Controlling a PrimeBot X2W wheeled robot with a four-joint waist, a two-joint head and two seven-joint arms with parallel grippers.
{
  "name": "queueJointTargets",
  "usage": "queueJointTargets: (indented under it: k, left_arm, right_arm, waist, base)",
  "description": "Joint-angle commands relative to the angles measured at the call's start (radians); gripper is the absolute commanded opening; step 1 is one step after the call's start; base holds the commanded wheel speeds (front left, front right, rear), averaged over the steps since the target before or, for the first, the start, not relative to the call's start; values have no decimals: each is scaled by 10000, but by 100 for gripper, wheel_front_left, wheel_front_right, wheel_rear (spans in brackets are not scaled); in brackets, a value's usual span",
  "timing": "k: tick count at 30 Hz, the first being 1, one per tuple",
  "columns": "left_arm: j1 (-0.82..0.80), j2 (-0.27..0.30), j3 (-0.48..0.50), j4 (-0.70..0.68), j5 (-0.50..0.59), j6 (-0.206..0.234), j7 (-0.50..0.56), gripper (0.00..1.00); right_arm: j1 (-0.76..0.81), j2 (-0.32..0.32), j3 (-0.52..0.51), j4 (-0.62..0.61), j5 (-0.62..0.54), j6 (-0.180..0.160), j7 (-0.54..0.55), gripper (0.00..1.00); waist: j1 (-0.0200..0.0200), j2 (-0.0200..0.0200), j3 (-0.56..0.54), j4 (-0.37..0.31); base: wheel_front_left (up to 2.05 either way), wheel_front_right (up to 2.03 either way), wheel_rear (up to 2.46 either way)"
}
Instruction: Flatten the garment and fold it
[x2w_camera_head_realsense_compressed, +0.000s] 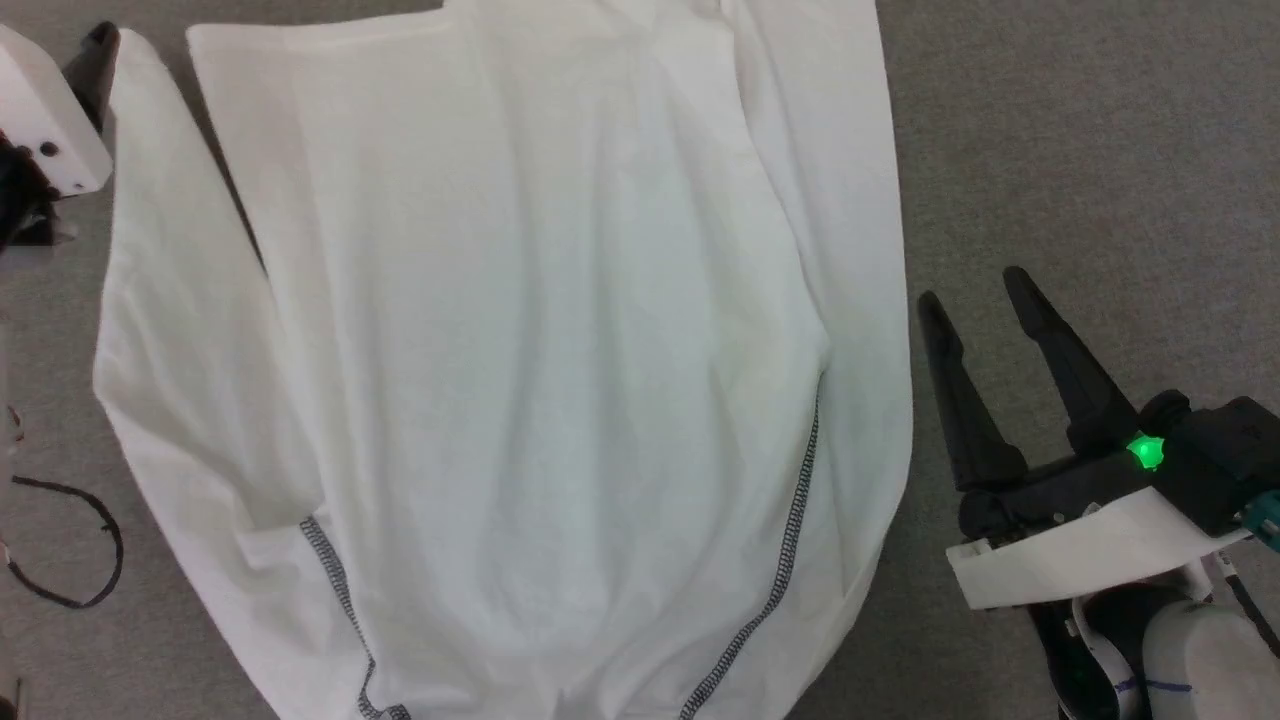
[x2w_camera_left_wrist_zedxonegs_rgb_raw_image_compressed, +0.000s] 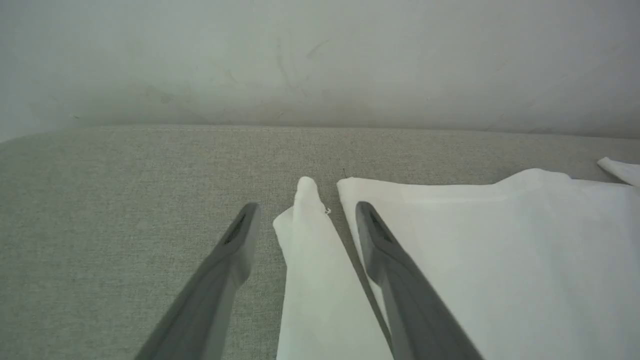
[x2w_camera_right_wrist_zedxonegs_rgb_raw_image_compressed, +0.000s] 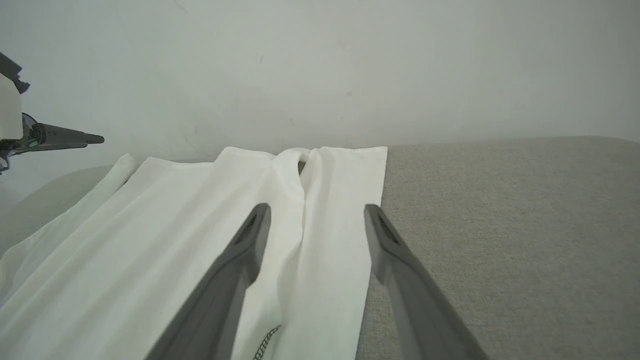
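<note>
The white garment (x2w_camera_head_realsense_compressed: 530, 330) lies spread on the grey fabric surface (x2w_camera_head_realsense_compressed: 1080, 150), with dark zigzag stitching (x2w_camera_head_realsense_compressed: 790, 520) running up from its near edge. One sleeve (x2w_camera_head_realsense_compressed: 170, 330) lies along its left side. My left gripper (x2w_camera_head_realsense_compressed: 97, 55) is at the far left by that sleeve's end; in the left wrist view the left gripper (x2w_camera_left_wrist_zedxonegs_rgb_raw_image_compressed: 306, 210) is open, with the sleeve end (x2w_camera_left_wrist_zedxonegs_rgb_raw_image_compressed: 306, 192) lying between its fingers. My right gripper (x2w_camera_head_realsense_compressed: 975, 300) hovers open just right of the garment's edge. In the right wrist view the right gripper (x2w_camera_right_wrist_zedxonegs_rgb_raw_image_compressed: 317, 210) is over the garment's right strip (x2w_camera_right_wrist_zedxonegs_rgb_raw_image_compressed: 340, 240).
A thin dark cable (x2w_camera_head_realsense_compressed: 70, 560) loops on the surface at the near left. A pale wall (x2w_camera_right_wrist_zedxonegs_rgb_raw_image_compressed: 350, 65) rises behind the surface's far edge. Bare grey surface lies to the right of the garment.
</note>
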Motion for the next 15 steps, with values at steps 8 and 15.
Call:
queueJointTargets:
  k: [8, 15]
  left_arm:
    - [-805, 622, -250, 1705, -174, 77, 2201, 100]
    - [-551, 830, -810, 2218, -115, 140, 4200, 0]
  right_arm:
    - [-163, 29, 166, 203, 289, -7, -252, 100]
    - [-152, 29, 169, 277, 295, -7, -265, 100]
  waist:
    - [-3, -1, 1071, -986]
    - [-3, -1, 990, -1002]
  base:
    - [0, 0, 0]
    - [0, 0, 0]
